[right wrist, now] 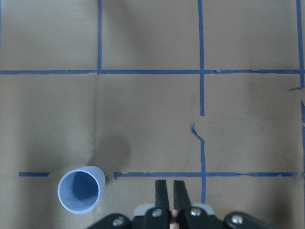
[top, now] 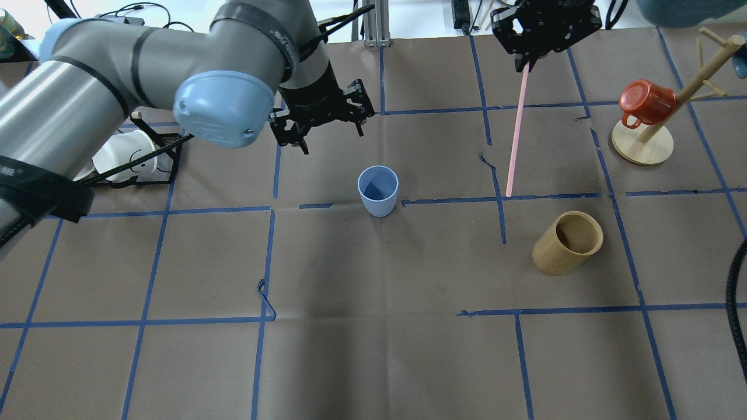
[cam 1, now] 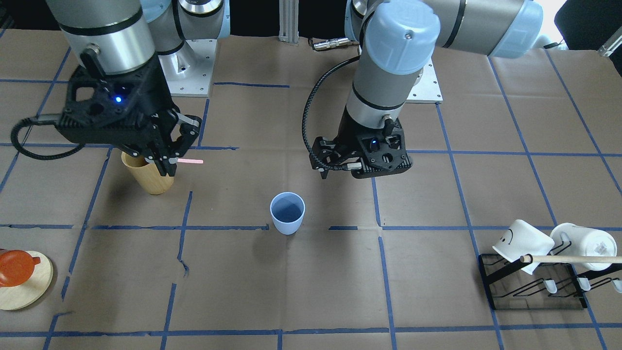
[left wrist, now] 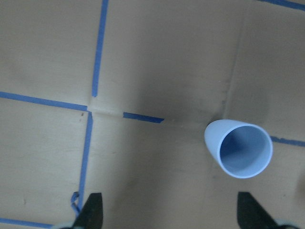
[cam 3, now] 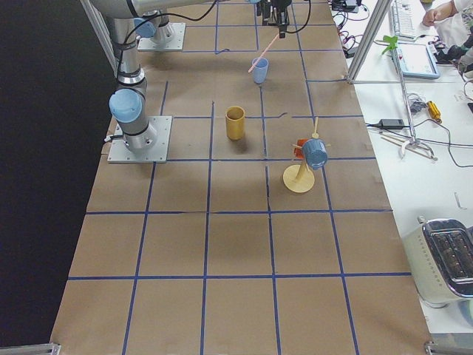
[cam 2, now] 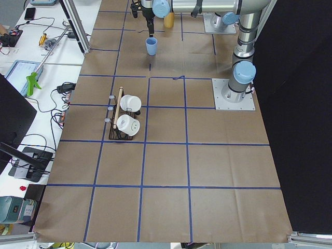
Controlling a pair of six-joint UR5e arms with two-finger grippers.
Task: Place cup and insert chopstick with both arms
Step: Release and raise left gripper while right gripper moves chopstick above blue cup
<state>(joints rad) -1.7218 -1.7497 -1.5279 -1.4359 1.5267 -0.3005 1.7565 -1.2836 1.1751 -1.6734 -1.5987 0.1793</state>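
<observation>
The light-blue cup (top: 378, 191) stands upright and empty near the table's middle; it also shows in the front view (cam 1: 287, 213), the left wrist view (left wrist: 240, 150) and the right wrist view (right wrist: 81, 189). My left gripper (top: 332, 137) is open and empty, hovering just beyond the cup toward the far side. Its fingertips (left wrist: 90, 212) frame the bottom of the left wrist view. My right gripper (top: 525, 63) is shut on a pale-pink chopstick (top: 516, 128), held high and sticking out sideways. In the front view the stick's tip (cam 1: 190, 161) pokes out beside the gripper (cam 1: 167, 165).
A tan wooden cylinder (top: 567, 242) stands to the right of the cup. A wooden mug tree with a red mug (top: 645, 116) is at the far right. A black rack (cam 1: 529, 287) with two white mugs and a beige rod is on my left side.
</observation>
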